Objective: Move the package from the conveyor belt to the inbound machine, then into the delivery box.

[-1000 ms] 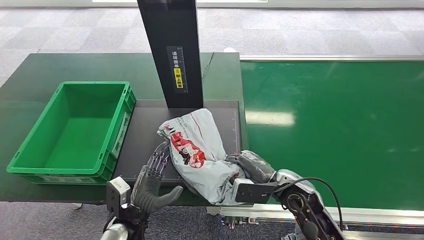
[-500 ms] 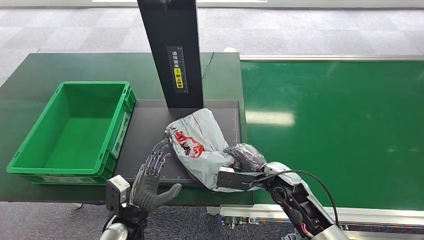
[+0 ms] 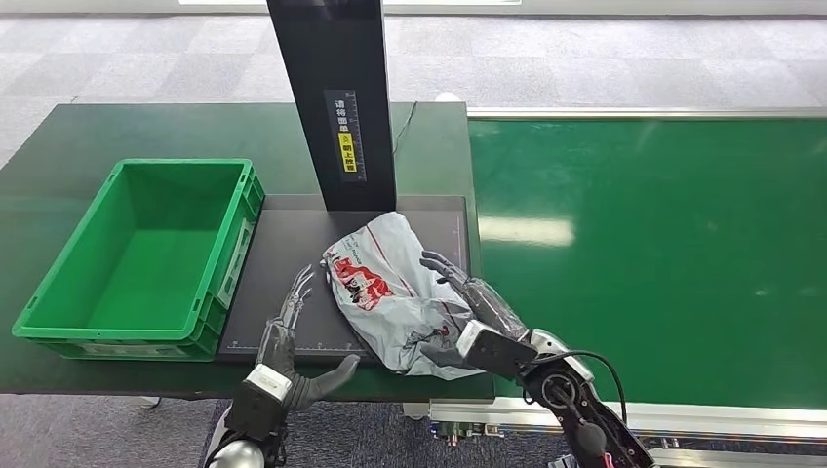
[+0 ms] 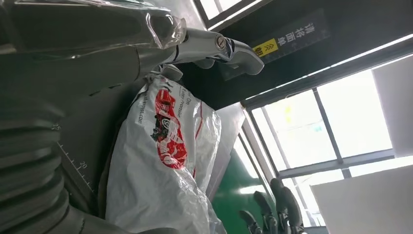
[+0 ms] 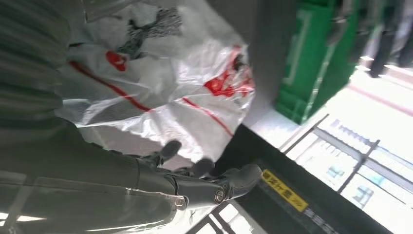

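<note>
Crinkled grey plastic package (image 3: 390,288) with red print, lying on the black scanner plate (image 3: 283,244) at the foot of the dark post (image 3: 336,97). Right hand (image 3: 473,312) is moving up off the package, fingers (image 3: 444,265) spread; its palm side is hidden. Left hand (image 3: 293,341) just beside the package, fingers extended, holding nothing. Green ribbed bin (image 3: 146,258) beside the plate.

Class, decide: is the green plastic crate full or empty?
Empty. The green plastic crate shows a bare green floor in the head view; the grey plastic package lies outside it.
</note>
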{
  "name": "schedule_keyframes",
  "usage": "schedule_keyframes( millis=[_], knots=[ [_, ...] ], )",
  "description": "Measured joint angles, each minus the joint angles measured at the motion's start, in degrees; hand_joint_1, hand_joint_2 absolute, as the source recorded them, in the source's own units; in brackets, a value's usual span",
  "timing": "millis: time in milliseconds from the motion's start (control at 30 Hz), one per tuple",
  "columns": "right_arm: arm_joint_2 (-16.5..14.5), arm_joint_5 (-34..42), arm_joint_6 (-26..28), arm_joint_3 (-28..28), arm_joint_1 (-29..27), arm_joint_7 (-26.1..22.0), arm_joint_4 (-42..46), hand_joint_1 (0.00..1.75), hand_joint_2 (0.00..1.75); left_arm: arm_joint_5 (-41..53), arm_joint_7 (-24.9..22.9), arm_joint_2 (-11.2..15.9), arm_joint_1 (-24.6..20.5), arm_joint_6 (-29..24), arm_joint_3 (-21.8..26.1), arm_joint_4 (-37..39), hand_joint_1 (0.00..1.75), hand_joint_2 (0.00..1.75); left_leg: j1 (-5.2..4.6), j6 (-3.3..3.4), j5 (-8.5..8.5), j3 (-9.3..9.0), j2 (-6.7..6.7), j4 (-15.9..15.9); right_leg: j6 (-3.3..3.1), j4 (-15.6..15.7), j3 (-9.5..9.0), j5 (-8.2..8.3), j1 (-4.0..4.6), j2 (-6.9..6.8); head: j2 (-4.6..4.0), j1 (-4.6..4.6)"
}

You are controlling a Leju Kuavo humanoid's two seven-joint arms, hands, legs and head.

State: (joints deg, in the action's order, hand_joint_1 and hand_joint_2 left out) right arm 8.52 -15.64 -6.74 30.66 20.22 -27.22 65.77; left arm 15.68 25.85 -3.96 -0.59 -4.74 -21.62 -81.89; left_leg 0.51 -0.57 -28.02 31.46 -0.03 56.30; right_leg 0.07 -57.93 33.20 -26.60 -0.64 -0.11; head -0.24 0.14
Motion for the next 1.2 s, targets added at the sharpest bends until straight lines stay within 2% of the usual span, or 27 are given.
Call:
schedule_keyframes(
  millis=[100,233,400,600,833,1200],
  knots=[
    [0.1,3.2,-0.3,-0.9,-0.8,-0.2,2.7,0.00,1.75,2.2,0.4,0.1,-0.2,-2.0,-0.9,0.2,0.00,1.75,0.00,0.00,0.00,-0.01,0.00,0.0,0.00,0.0,0.00,0.00,0.00,0.00,0.01,0.00],
    [0.5,0.6,7.0,-3.2,-1.8,4.1,6.3,0.00,1.75,8.9,-0.3,0.4,-0.4,-6.9,-1.8,0.4,0.00,1.75,0.00,0.00,0.00,-0.02,0.00,0.0,0.00,0.0,0.00,0.00,0.00,0.00,0.00,0.00],
    [0.8,-0.2,13.1,-8.6,-5.2,8.3,10.3,0.00,1.75,12.3,-2.0,0.5,-1.4,-7.4,-2.6,1.2,0.00,1.75,0.00,0.00,0.00,0.00,-0.01,0.0,0.00,0.0,0.01,0.00,-0.01,-0.02,0.00,0.00],
    [-0.4,-8.1,23.6,-16.6,-11.5,11.9,16.0,0.00,1.75,18.0,-10.0,0.7,-5.7,-7.2,-3.2,5.1,0.00,1.75,0.00,0.00,-0.01,0.01,-0.06,0.0,0.00,0.0,0.01,0.00,-0.01,-0.02,0.01,-0.01],
    [-3.1,-8.9,20.8,-21.7,-15.9,13.0,20.4,0.00,1.75,23.2,-17.4,0.6,-13.0,-3.0,-3.2,13.0,0.00,1.75,0.01,-0.01,0.01,-0.02,-0.03,0.0,-0.01,0.0,0.00,0.01,0.01,-0.01,0.01,0.00],
    [-6.0,-11.0,16.8,-24.0,-16.5,15.3,22.6,0.00,1.75,31.2,-28.1,-0.2,-22.7,3.6,-3.6,24.7,0.00,1.75,0.00,0.00,0.01,-0.02,-0.02,0.0,0.00,0.0,0.01,0.01,0.00,0.00,0.01,-0.01]
  ],
)
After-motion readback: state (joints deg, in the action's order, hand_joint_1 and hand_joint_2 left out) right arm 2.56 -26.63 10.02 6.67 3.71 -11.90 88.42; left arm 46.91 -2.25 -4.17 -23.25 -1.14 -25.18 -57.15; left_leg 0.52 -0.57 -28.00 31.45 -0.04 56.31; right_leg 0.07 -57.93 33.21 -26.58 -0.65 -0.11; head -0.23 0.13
